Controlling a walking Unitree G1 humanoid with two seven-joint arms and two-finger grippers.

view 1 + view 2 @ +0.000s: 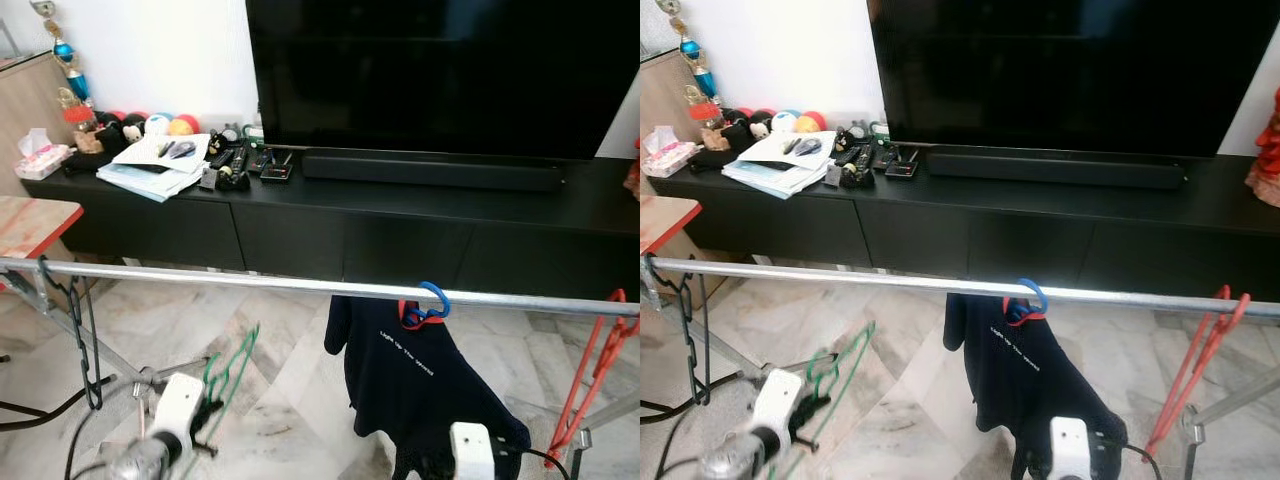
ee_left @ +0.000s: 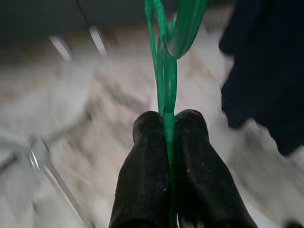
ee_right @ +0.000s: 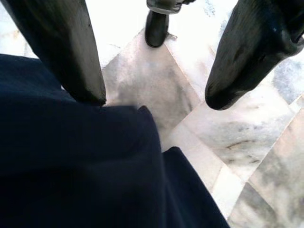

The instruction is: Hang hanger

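From the left eye I see a silver rail (image 1: 250, 282) crossing in front of me, with a dark navy shirt (image 1: 415, 385) hanging from it on a blue-hooked hanger (image 1: 432, 298). A black hanger (image 1: 85, 350) hangs at the rail's left end and a red hanger (image 1: 595, 370) at its right. My left claw (image 1: 205, 415) sits low on the left, below the rail, with the green hanger (image 1: 232, 375) rising from it. Behind the rail, a long black counter (image 1: 400, 205) carries a large dark television (image 1: 440, 75), a soundbar, papers and remotes.

The right eye shows the same layout; my right arm (image 1: 1070, 450) is low in front of the shirt.

On the left wrist, the two black fingers (image 2: 142, 175) are pressed together on the green hanger's thin bar, which runs up between them over the marble floor (image 2: 95, 118).

On the right wrist, my right claw (image 3: 154, 102) is spread wide, with one finger (image 3: 61, 52) at the navy shirt's edge and nothing between the fingers.
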